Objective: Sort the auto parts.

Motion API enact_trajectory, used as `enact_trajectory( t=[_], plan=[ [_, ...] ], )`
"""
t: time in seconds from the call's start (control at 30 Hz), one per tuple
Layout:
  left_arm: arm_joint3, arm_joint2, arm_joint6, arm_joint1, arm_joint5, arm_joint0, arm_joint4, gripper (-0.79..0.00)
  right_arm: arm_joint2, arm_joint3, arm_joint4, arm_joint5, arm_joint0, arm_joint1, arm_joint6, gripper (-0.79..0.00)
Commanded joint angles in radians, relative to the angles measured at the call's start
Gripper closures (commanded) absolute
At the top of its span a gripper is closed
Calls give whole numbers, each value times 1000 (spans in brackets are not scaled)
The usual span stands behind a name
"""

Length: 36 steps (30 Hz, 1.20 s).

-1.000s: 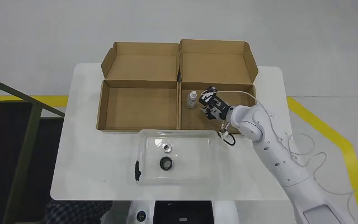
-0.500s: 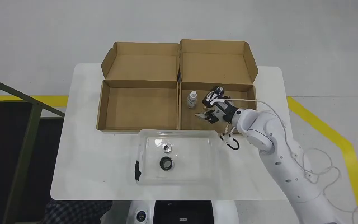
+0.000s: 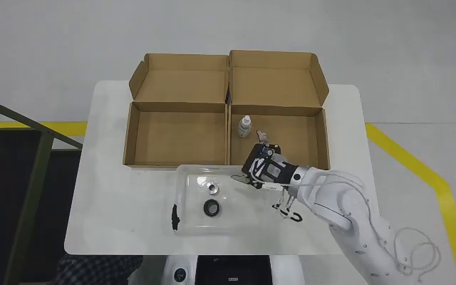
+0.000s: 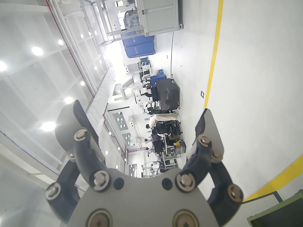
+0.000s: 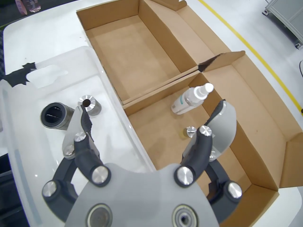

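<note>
Top view, right gripper (image 3: pixel 248 173) wide open and empty over clear bin's (image 3: pixel 242 215) far right corner, spray bottle (image 3: pixel 244 127) in cardboard box (image 3: pixel 299 142)

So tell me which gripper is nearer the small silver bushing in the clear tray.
Right. The right gripper hangs open over the edge of the clear tray, a short way from the silver bushing. The left gripper points out into the hall, away from the tray.

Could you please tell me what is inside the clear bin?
A dark ring and a small silver sleeve; the right pincer hides one corner of the bin.
</note>
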Motion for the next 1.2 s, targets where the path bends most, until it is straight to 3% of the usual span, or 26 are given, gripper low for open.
enact_trajectory(
  t=[0.0, 0.53, 0.7, 0.77, 0.8, 0.87, 1.17],
  plan=[
    [0, 0, 0, 0, 0, 0, 0, -785, -17, -6, -13, -3, -9, -1, -10, -785],
    [0, 0, 0, 0, 0, 0, 0, -785, -188, 36, -102, -10, 19, -23, -46, -785],
    [0, 0, 0, 0, 0, 0, 0, -785, -215, 53, -103, -21, 35, -29, -38, -631],
    [0, 0, 0, 0, 0, 0, 0, -785, -222, 63, -101, -25, 42, -31, -33, -459],
    [0, 0, 0, 0, 0, 0, 0, -785, -226, 68, -99, -28, 46, -32, -31, -431],
    [0, 0, 0, 0, 0, 0, 0, -785, -234, 79, -95, -33, 54, -34, -28, -391],
    [0, 0, 0, 0, 0, 0, 0, -785, -277, 144, -98, -43, 97, -48, -4, -357]
  ],
)
